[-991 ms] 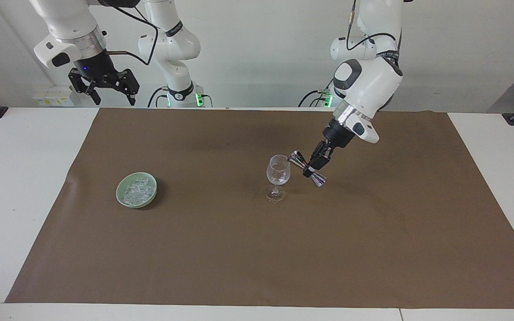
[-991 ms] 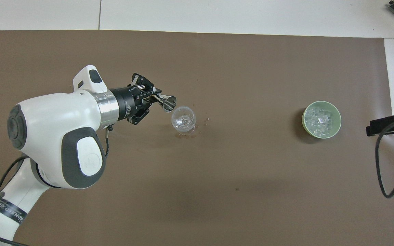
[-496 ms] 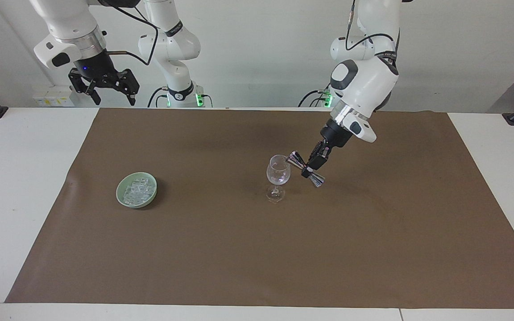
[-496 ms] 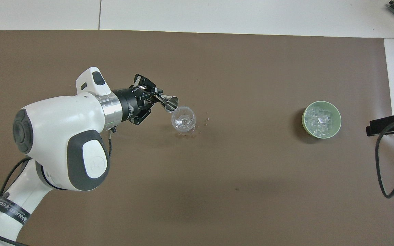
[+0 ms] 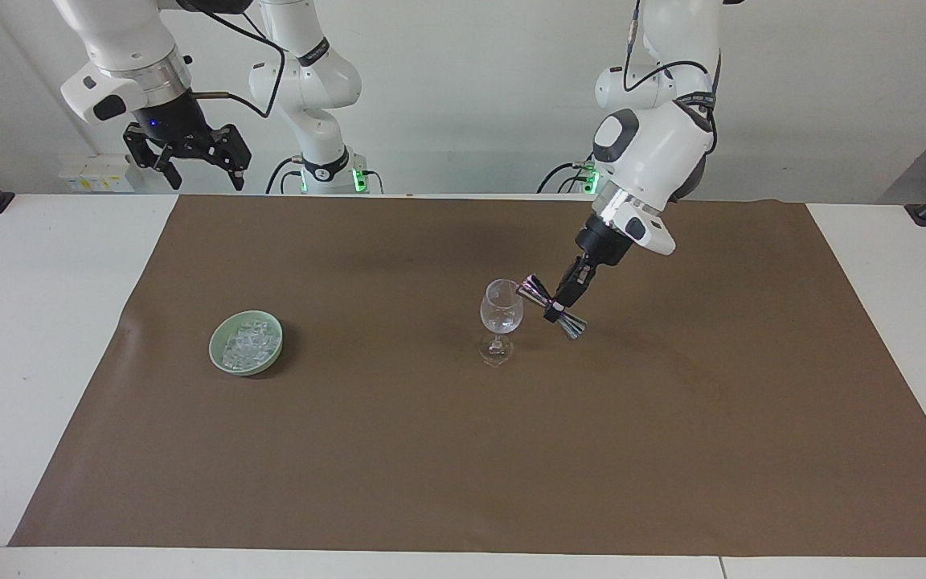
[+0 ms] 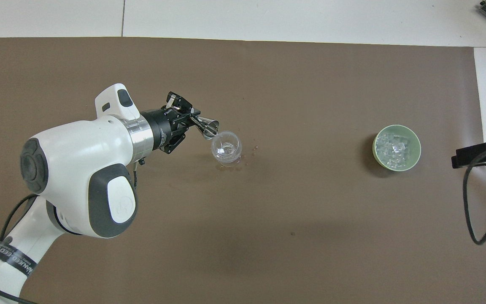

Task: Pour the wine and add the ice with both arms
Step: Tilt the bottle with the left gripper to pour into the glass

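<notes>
A clear wine glass [image 5: 501, 318] [image 6: 226, 148] stands upright mid-mat with a little clear liquid in its bowl. My left gripper [image 5: 557, 307] [image 6: 190, 120] is shut on the waist of a metal jigger [image 5: 551, 306] [image 6: 207, 126]. The jigger is tilted, its upper mouth resting at the glass's rim. The ice [image 5: 250, 342] [image 6: 395, 148] lies heaped in a green bowl [image 5: 214, 350] [image 6: 375, 147] toward the right arm's end. My right gripper [image 5: 202, 173] [image 6: 466, 157] hangs open and high over the table's edge at that end, holding nothing.
A brown mat [image 5: 431, 450] covers most of the white table. A few small droplets [image 6: 253, 148] lie on the mat beside the glass's foot. The left arm's white wrist and elbow hang over the mat between the glass and the robots.
The left arm has swung slightly, keeping the jigger's mouth at the glass's rim. The right arm waits unmoved.
</notes>
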Controlling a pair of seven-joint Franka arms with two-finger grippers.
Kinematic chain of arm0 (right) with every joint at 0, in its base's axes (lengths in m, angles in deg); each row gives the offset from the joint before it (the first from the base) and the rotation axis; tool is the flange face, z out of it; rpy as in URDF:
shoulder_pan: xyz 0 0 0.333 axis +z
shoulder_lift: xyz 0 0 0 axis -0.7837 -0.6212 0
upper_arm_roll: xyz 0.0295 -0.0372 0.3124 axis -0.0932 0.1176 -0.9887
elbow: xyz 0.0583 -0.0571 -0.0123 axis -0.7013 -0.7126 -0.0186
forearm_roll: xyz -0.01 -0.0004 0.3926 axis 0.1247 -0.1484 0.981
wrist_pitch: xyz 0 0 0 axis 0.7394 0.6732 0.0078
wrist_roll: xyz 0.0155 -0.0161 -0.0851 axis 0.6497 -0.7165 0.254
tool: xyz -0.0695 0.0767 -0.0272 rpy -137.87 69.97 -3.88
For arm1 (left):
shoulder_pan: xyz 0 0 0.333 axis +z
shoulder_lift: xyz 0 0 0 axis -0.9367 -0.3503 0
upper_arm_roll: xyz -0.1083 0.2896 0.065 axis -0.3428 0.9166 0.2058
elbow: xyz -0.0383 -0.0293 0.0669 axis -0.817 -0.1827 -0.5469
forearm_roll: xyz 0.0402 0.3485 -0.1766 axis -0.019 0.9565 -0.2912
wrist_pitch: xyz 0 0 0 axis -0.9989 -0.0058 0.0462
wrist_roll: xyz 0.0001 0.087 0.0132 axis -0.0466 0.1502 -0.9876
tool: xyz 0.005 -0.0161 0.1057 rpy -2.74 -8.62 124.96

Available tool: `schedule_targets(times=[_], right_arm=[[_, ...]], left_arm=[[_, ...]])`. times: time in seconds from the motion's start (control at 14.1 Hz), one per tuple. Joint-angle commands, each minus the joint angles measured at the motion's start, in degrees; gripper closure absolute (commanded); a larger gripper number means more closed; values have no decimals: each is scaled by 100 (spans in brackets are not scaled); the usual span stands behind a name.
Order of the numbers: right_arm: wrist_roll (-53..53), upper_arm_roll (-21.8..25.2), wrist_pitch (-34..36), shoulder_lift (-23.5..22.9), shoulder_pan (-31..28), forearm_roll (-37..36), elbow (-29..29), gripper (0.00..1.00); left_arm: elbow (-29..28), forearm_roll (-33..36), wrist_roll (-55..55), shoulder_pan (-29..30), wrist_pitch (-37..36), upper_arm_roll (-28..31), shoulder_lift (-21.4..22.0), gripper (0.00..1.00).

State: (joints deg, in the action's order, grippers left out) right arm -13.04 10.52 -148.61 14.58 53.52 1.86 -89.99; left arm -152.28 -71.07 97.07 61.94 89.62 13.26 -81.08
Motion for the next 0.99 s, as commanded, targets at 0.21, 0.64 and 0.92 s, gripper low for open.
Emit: schedule_targets(times=[0.21, 0.64, 0.92], right_arm=[[151, -14, 91, 47, -34, 38, 0, 0], [143, -14, 91, 47, -34, 38, 0, 0], [151, -5, 91, 47, -34, 38, 0, 0]], left_arm=[[-201, 451, 58, -246, 523, 94, 50, 100], [-245, 742, 58, -343, 672, 103, 50, 100], [-254, 925, 58, -439, 822, 103, 41, 100]])
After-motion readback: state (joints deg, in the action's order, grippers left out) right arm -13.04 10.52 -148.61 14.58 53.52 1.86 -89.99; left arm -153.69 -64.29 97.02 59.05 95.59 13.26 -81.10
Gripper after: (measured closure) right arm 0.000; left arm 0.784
